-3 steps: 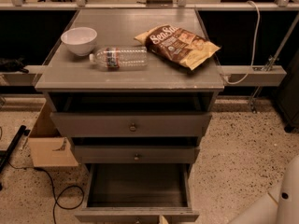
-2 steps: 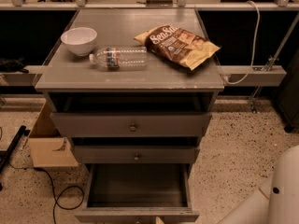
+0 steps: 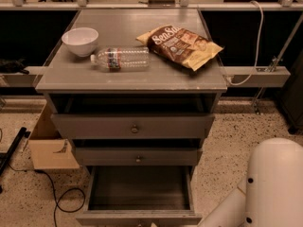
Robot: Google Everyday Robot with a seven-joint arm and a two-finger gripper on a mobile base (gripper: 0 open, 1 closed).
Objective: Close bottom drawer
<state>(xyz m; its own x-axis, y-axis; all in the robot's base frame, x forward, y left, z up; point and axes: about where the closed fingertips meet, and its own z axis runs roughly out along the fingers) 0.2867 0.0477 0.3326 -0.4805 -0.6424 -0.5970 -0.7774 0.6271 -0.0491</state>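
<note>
The bottom drawer (image 3: pixel 138 189) of the grey cabinet stands pulled far out, its plain grey box interior empty and its front rim at the frame's lower edge. Above it, the middle drawer (image 3: pixel 137 157) and the top drawer (image 3: pixel 133 126) each sit slightly out, small round knobs at their centres. A white arm segment (image 3: pixel 270 186) fills the lower right corner, right of the open drawer. The gripper itself is out of view.
On the cabinet top (image 3: pixel 71 77) lie a white bowl (image 3: pixel 80 40), a plastic water bottle (image 3: pixel 120 59) on its side and a brown chip bag (image 3: pixel 181 45). A cardboard box (image 3: pixel 49 148) and black cables (image 3: pixel 52 193) sit on the speckled floor at left.
The white arm segment at lower right has risen and grown larger in the frame. The drawers and tabletop items have not moved.
</note>
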